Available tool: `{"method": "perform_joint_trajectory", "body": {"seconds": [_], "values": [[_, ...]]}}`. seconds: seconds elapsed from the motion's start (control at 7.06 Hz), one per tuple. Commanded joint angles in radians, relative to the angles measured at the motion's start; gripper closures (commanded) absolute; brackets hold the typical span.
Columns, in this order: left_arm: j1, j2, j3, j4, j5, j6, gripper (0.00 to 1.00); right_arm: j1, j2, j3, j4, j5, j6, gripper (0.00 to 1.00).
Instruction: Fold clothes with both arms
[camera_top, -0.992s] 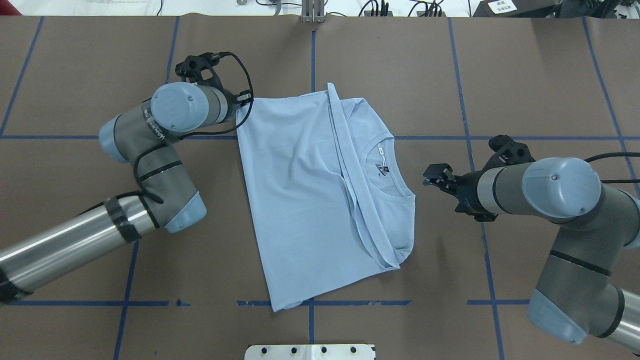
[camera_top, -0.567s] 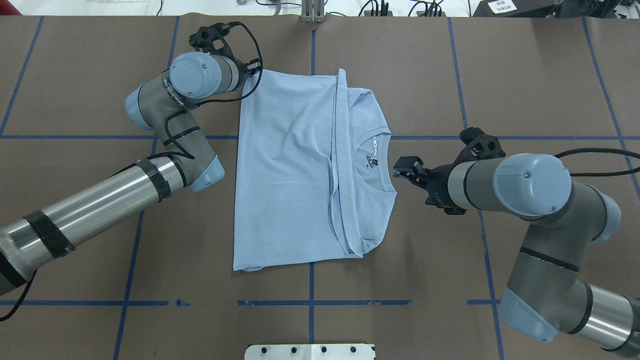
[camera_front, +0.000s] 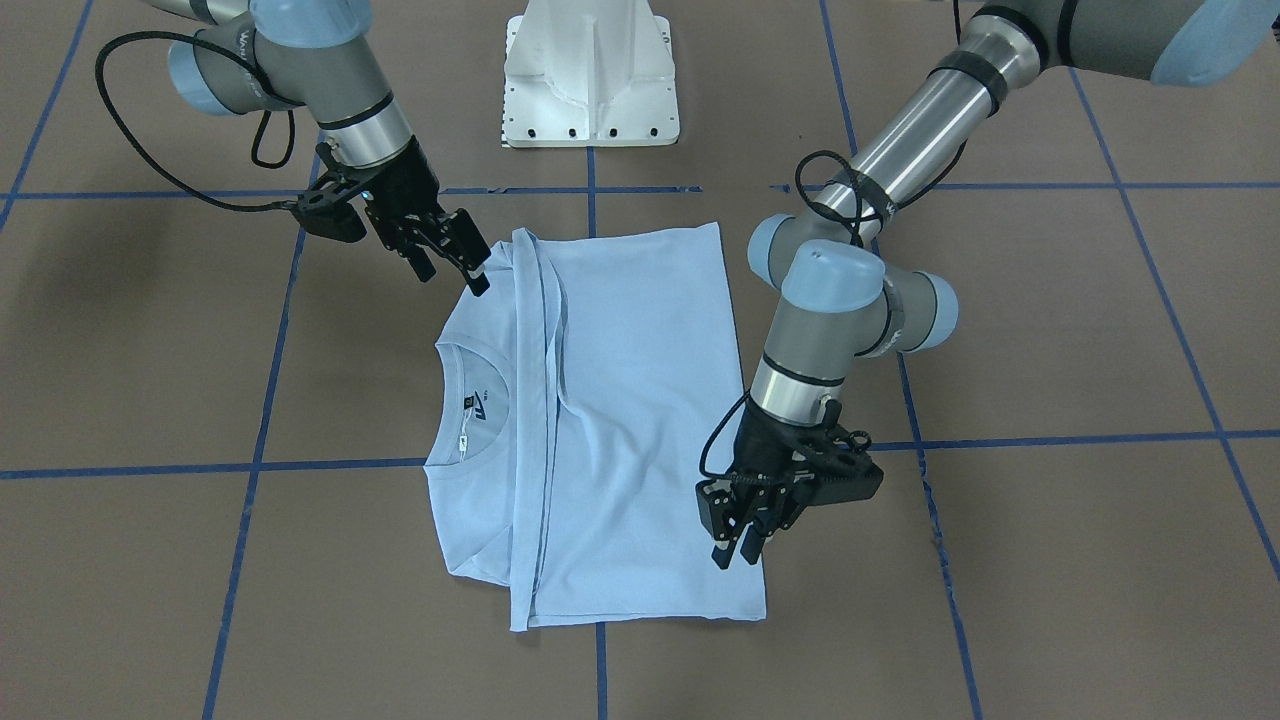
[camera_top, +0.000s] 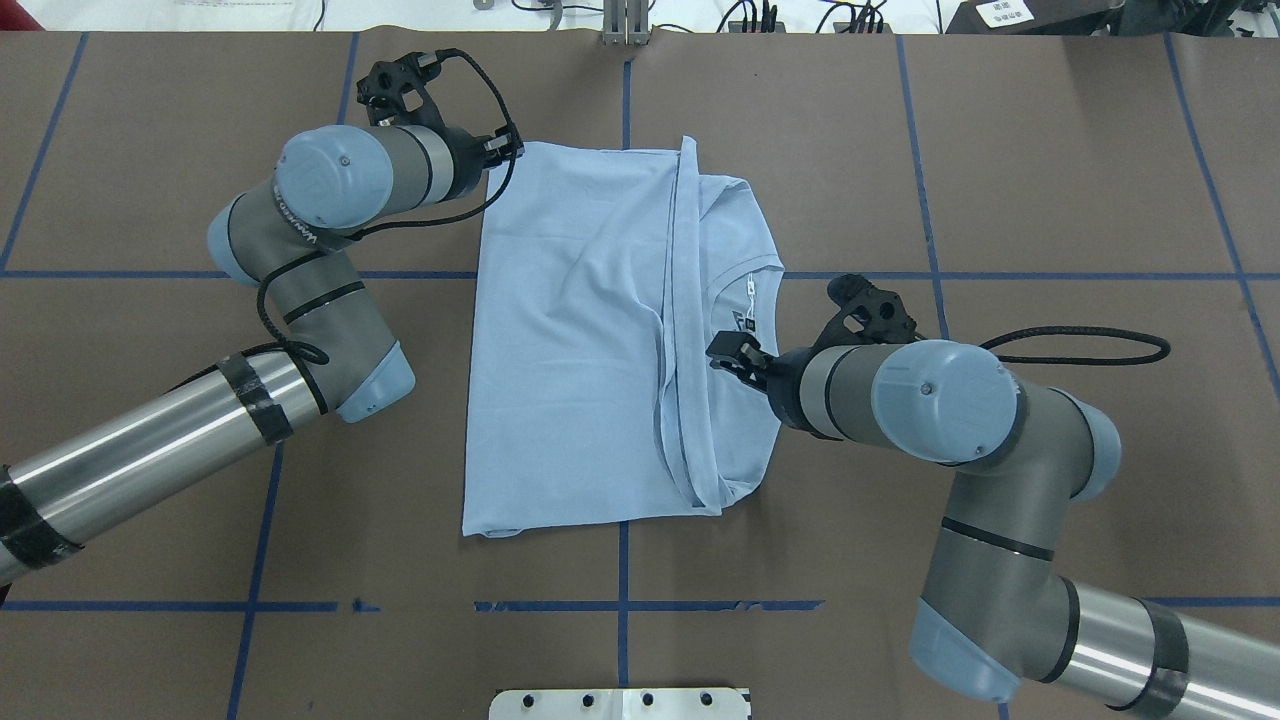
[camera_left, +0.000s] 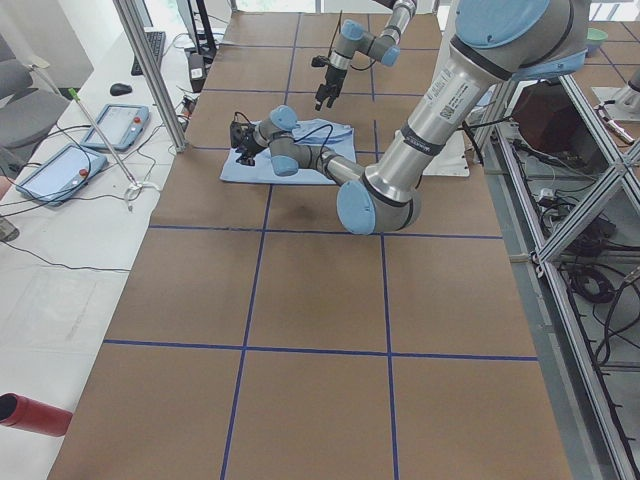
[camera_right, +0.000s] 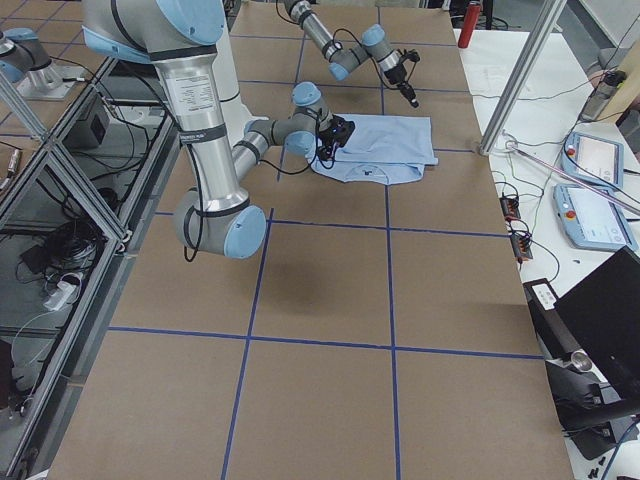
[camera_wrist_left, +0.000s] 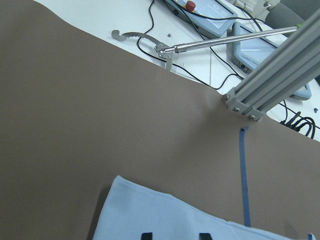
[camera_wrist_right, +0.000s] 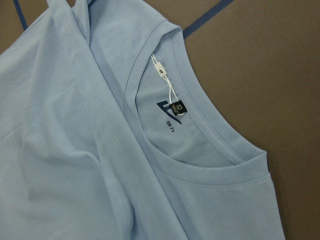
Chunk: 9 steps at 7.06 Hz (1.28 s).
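Observation:
The light blue t-shirt (camera_top: 580, 340) lies flat on the brown table, one side folded over in a long ridge. Its collar and dark neck label (camera_wrist_right: 179, 107) lie toward my right arm. The chest print is hidden. My left gripper (camera_top: 503, 150) is at the shirt's far left corner. In the front view (camera_front: 737, 550) its fingers are apart, just over the cloth. The left wrist view shows two separated fingertips (camera_wrist_left: 145, 236) above the shirt's edge (camera_wrist_left: 165, 215). My right gripper (camera_top: 718, 350) is open and empty above the collar area; it also shows in the front view (camera_front: 452, 275).
The white pedestal base (camera_top: 620, 703) stands at the near edge of the table, also in the front view (camera_front: 590, 80). Blue tape lines (camera_top: 940, 275) cross the brown surface. A metal post (camera_top: 627, 25) and cables sit at the far edge.
The left gripper dragged the shirt's corner toward the far edge, straightening the shirt, and now stands open. The right gripper moved left, from beside the shirt to over the collar.

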Motion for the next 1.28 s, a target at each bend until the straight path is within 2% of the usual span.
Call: {"method": "perform_joint_trajectory", "body": {"seconds": [0.0, 0.14, 0.43, 0.57, 0.71, 1.13], "values": [[0.015, 0.022, -0.031, 0.001, 0.001, -0.002, 0.57, -0.055, 0.035, -0.047, -0.016, -0.012, -0.1, 0.15], [0.019, 0.022, -0.032, 0.001, 0.001, -0.003, 0.57, -0.083, 0.076, -0.053, -0.089, -0.014, -0.321, 0.17], [0.035, 0.025, -0.031, 0.004, 0.003, -0.005, 0.57, -0.085, 0.217, -0.061, -0.366, -0.017, -0.63, 0.19], [0.039, 0.025, -0.031, 0.005, 0.003, -0.005, 0.57, -0.085, 0.267, -0.062, -0.479, -0.019, -0.745, 0.28], [0.04, 0.025, -0.031, 0.005, 0.003, -0.005, 0.57, -0.094, 0.294, -0.086, -0.512, -0.054, -0.81, 0.33], [0.042, 0.025, -0.043, 0.006, 0.001, -0.005, 0.57, -0.112, 0.317, -0.166, -0.513, -0.065, -0.838, 0.3]]}}
